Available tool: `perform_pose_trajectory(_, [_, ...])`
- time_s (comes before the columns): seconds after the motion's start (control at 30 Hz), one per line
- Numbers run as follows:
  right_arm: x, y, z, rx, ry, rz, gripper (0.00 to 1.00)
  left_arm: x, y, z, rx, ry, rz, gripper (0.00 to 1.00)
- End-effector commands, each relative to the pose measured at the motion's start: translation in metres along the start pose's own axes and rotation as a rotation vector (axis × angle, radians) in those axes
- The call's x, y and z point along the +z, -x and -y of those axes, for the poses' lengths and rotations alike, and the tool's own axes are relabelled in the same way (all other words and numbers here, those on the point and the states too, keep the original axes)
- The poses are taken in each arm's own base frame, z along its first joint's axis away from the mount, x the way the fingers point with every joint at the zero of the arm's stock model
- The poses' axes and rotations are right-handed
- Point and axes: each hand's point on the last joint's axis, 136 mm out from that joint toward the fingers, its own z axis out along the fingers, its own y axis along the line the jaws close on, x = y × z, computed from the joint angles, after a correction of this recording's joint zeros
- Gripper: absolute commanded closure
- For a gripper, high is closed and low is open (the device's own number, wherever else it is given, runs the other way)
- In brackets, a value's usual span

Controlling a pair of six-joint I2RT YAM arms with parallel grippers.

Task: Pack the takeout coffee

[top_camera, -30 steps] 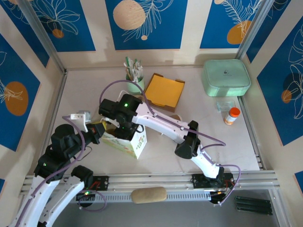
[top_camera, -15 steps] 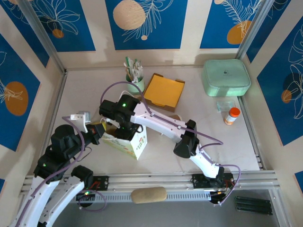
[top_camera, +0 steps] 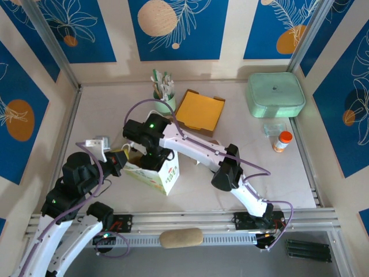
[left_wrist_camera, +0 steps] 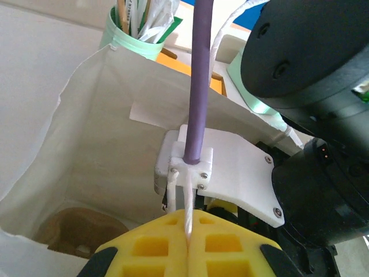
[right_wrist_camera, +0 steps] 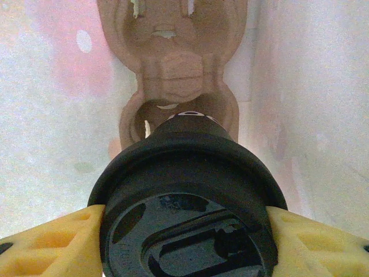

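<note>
here right gripper [right_wrist_camera: 183,245] clamps the lidded takeout coffee [right_wrist_camera: 187,167], cup hidden; left gripper [left_wrist_camera: 188,234] pinches bag [left_wrist_camera: 86,133].

bag [left_wrist_camera: 86,144] mouth: right arm [top_camera: 184,147] fills part, room free beside it | inside: bag close round lid [right_wrist_camera: 187,196], carrier [right_wrist_camera: 173,63] beneath

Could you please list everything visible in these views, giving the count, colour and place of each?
takeout coffee: one, black lid showing, inside the bag above the carrier
cup carrier: one, brown pulp, bottom of the bag
paper bag: one, white with green print, near left of the table
utensil cup: one, mint green, far side, left of the box
box: one, yellow-orange, far centre
lidded container: one, mint green, far right corner
bottle: one, orange cap, right edge
clear tub: one, see-through, just beyond the bottle
left gripper: yellow fingers, shut on the bag's cord handle
right gripper: yellow fingers, gripping the coffee's lid
</note>
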Motion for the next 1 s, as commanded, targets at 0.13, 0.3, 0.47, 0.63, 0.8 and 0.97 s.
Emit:
perform_pose_trajectory(0.13, [0.007,-0.003,-0.001,-0.024,0.013,-0.027,0.52,-0.006,0.001,-0.006,-0.008,0.041,0.003,1.00])
perform_pose_trajectory(0.3, [0.003,0.000,0.000,-0.038,0.005,-0.012,0.52,-0.004,0.003,-0.006,-0.009,0.047,-0.001,1.00])
perform_pose_trajectory(0.47, [0.002,0.001,0.001,-0.055,-0.003,-0.008,0.52,-0.002,0.003,-0.007,-0.005,0.059,-0.017,1.00])
perform_pose_trajectory(0.63, [0.002,0.003,0.002,-0.063,0.008,-0.004,0.52,-0.001,0.004,-0.007,-0.006,0.062,-0.012,1.00])
perform_pose_trajectory(0.8, [0.000,0.007,-0.001,-0.061,0.029,0.009,0.52,0.000,0.004,-0.008,-0.009,0.066,-0.014,1.00])
perform_pose_trajectory(0.97, [0.000,0.012,0.000,-0.048,0.040,0.021,0.51,0.001,0.004,-0.007,-0.010,0.059,-0.017,1.00])
